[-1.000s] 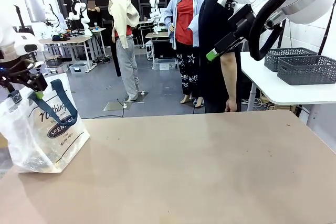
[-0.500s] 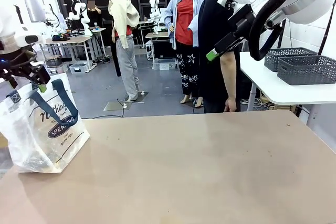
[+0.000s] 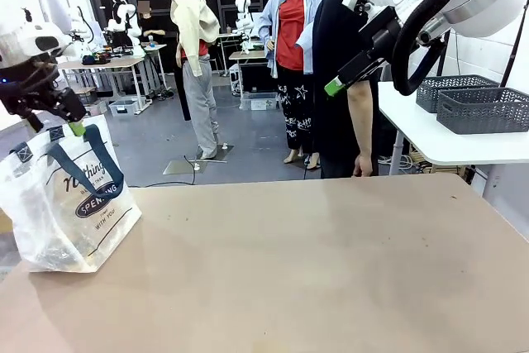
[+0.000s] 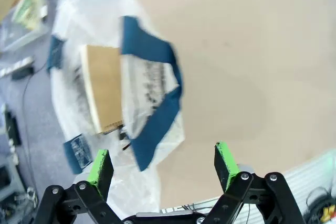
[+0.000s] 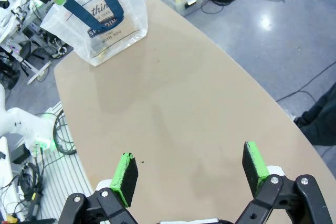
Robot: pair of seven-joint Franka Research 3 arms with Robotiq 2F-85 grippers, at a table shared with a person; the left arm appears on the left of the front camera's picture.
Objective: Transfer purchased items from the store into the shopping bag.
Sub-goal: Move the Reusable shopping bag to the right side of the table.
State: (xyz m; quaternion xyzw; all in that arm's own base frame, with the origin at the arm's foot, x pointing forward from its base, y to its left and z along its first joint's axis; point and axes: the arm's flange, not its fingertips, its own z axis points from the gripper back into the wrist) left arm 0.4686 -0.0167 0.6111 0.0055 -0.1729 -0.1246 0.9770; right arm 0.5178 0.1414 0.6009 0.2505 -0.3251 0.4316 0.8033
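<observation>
The shopping bag (image 3: 70, 204) stands upright at the table's left edge, clear plastic with navy handles and an oval logo. Purchased items lie inside it: a flat tan-brown item (image 4: 102, 87) shows through the bag's mouth, and small dark bits (image 3: 59, 259) rest at the bottom. My left gripper (image 3: 56, 124) hovers open just above the bag's top; in its wrist view the left gripper (image 4: 163, 162) holds nothing. My right gripper (image 3: 343, 43) hangs high at the upper right, and the right gripper (image 5: 190, 169) is open and empty over the bare table, with the bag (image 5: 102, 17) far off.
A person in a black shirt (image 3: 339, 97) stands at the far side. Two dark grey slotted baskets (image 3: 483, 109) sit on a white side table (image 3: 438, 142) at the right; whether either is the store I cannot tell. The tan tabletop (image 3: 314, 262) spreads wide.
My left gripper has risen from the bag's handles and drifted slightly right, jaws still open. The bag and the right arm have stayed put.
</observation>
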